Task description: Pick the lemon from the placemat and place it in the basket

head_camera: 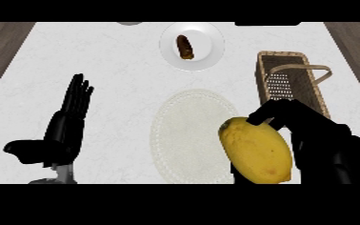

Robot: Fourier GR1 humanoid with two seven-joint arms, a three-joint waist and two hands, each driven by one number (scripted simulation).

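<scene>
My right hand [320, 138] is curled round the yellow lemon [256, 150] at the lower right, holding it above the right edge of the round white placemat [190, 133]. The lemon looks large, being close to the head view. The wicker basket [262, 78] with its hoop handle stands just beyond the hand, at the right of the counter, with nothing visible inside. My left hand [69, 119] rests open at the lower left, fingers straight and pointing up, far from both lemon and basket.
A white plate [207, 52] with a brown piece of food [185, 47] sits at the back middle of the marble counter. A grey round object [128, 23] peeks in at the top edge. Wooden floor shows at both upper corners.
</scene>
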